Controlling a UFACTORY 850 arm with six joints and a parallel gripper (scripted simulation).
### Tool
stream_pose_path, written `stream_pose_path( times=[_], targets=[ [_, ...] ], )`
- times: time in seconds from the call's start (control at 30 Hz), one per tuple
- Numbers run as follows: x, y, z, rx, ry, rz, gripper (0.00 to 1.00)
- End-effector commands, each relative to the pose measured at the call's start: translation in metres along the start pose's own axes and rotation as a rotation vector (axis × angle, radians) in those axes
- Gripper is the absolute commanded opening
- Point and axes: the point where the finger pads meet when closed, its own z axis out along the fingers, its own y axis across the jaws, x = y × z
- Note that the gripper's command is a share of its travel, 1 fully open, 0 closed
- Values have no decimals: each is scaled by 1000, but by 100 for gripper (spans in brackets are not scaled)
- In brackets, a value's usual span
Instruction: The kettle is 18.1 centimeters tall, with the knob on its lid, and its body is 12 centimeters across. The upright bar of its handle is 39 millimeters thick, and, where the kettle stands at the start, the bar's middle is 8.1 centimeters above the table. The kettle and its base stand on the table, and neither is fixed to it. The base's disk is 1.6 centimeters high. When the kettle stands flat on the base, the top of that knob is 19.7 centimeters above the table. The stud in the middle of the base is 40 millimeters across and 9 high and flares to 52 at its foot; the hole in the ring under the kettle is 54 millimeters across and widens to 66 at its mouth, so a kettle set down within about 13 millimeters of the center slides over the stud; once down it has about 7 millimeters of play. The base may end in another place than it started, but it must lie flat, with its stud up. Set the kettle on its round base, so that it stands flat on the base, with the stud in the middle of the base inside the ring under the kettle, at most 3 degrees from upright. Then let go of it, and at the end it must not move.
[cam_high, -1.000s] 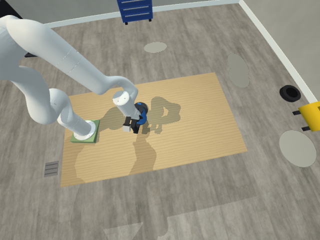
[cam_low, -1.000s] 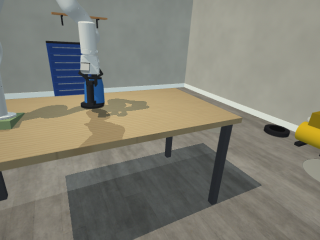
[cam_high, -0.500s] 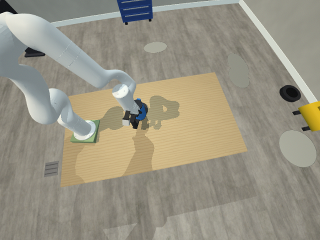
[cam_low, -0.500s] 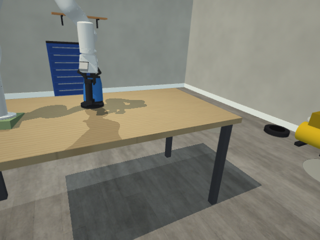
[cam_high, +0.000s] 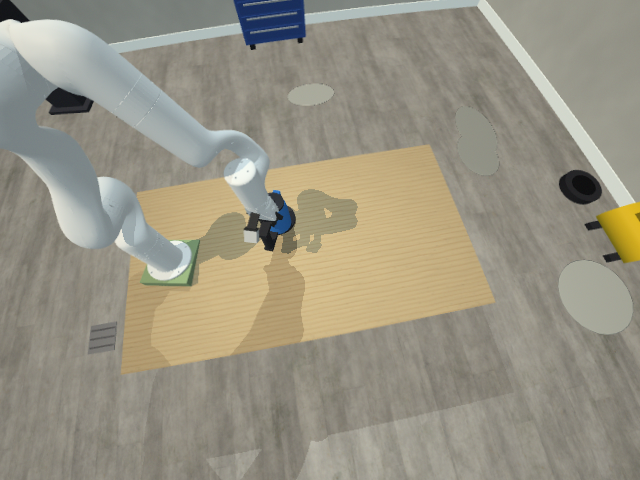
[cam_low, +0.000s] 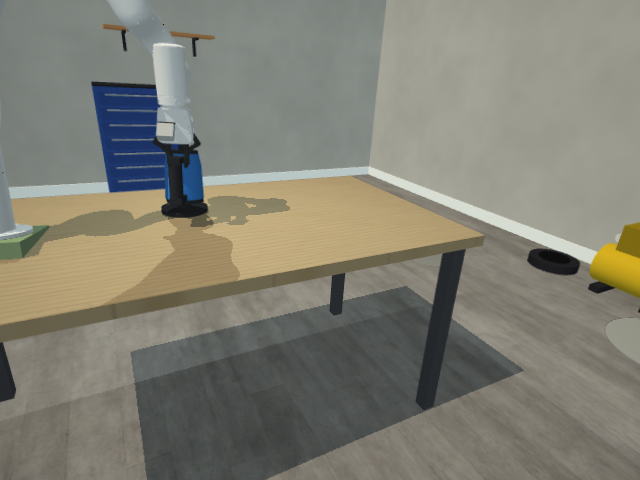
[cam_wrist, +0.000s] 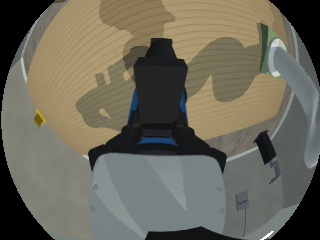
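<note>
From the top we saw the gripper (cam_high: 268, 230) clamped on the black handle of the blue kettle (cam_high: 282, 219), near the middle of the table (cam_high: 392, 248). From the exterior the kettle (cam_low: 191, 178) stood upright on its black base (cam_low: 184, 209). At the wrist, the handle (cam_wrist: 160, 90) filled the jaws.

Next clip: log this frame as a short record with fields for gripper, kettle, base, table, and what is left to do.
gripper: black gripper shut on the kettle's black upright handle
kettle: blue kettle, upright, on or just over the base; contact not clear
base: black round base, flat on the table
table: light wooden table; arm's green base plate at one end
remaining: confirm seating, release
</note>
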Motion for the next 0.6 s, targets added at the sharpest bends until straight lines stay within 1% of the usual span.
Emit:
stream_pose_path(
  times=[0.0,0.57],
  targets=[
    [-9,3,-1,2,0,0,0],
    [-24,8,-1,2,0,0,0]
  ],
)
